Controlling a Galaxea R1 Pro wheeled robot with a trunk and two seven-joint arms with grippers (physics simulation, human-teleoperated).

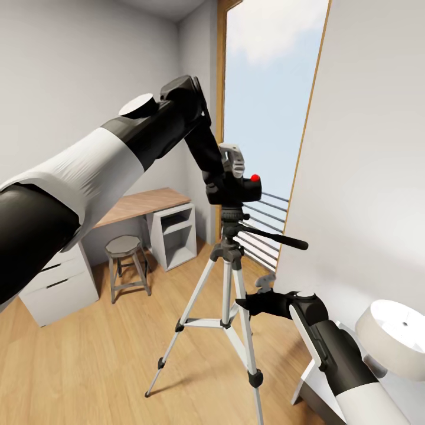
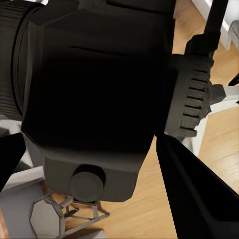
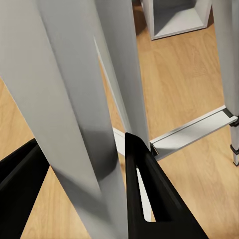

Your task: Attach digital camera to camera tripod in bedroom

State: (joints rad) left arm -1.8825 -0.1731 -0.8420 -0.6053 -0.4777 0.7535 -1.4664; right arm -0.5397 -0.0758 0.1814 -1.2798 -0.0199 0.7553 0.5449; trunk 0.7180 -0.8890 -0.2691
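Centre frame: digital camera [image 1: 239, 188] on camera tripod [image 1: 227, 295] head, gripped by left fingers [image 1: 227, 171]. Lower right: right fingers [image 1: 255, 302] closed round a silver tripod leg [image 3: 74, 114].

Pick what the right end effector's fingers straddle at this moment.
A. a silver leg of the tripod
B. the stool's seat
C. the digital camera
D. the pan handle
A: in the right wrist view a silver tripod leg stands between the two black fingers, and the head view shows the right end effector at the camera tripod's legs.
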